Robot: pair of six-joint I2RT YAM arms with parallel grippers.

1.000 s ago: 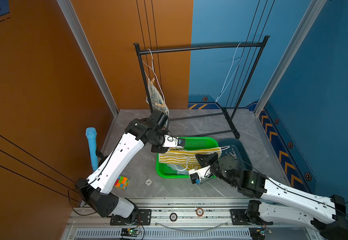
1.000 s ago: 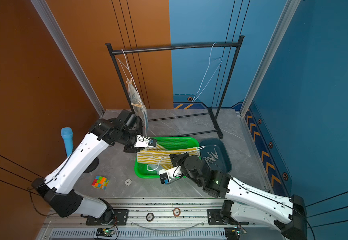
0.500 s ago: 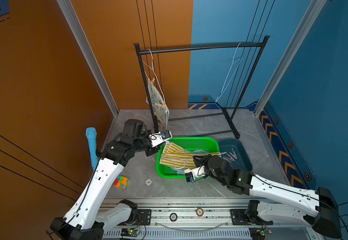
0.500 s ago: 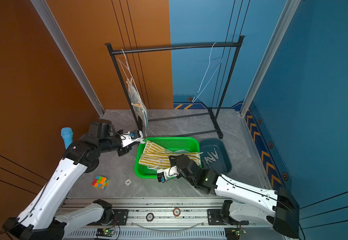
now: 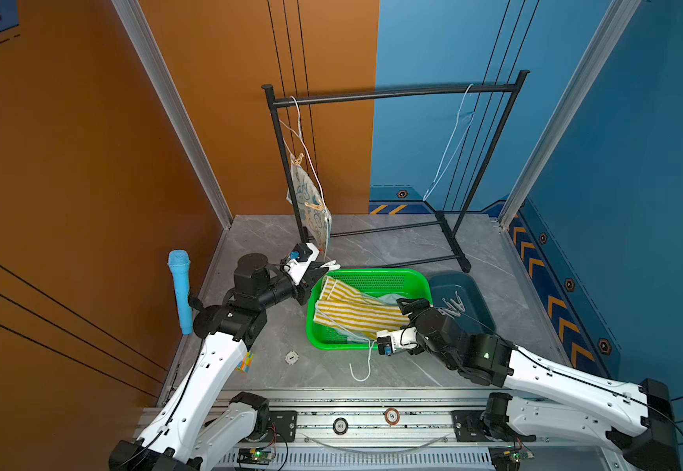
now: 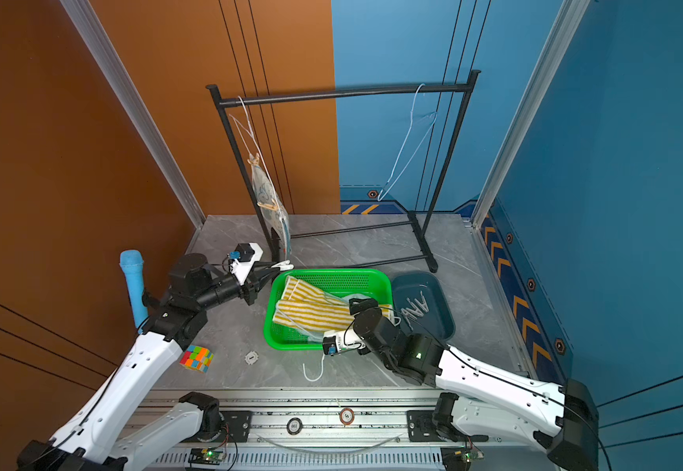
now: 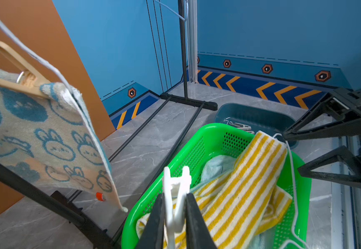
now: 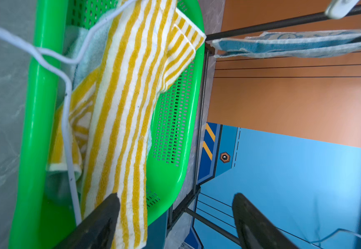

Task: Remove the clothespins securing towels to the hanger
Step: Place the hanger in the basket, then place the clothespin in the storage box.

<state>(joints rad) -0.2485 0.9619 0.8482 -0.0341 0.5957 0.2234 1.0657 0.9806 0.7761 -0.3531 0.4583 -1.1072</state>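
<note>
Grey marble tabletop [image 5: 315, 379], orange wall [image 5: 86, 163], blue wall [image 5: 637, 163]; left fingers [image 7: 155, 222] pinch white clothespin [image 7: 176, 194], right fingers [image 8: 101, 222] spread apart.

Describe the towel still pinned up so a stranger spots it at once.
Find the black garment rack. At its orange-wall end, a white wire hanger carries the bunny towel. It alone hangs, cream with blue bunnies, held by wooden clothespins; the other towels lie in the green basket.
</note>
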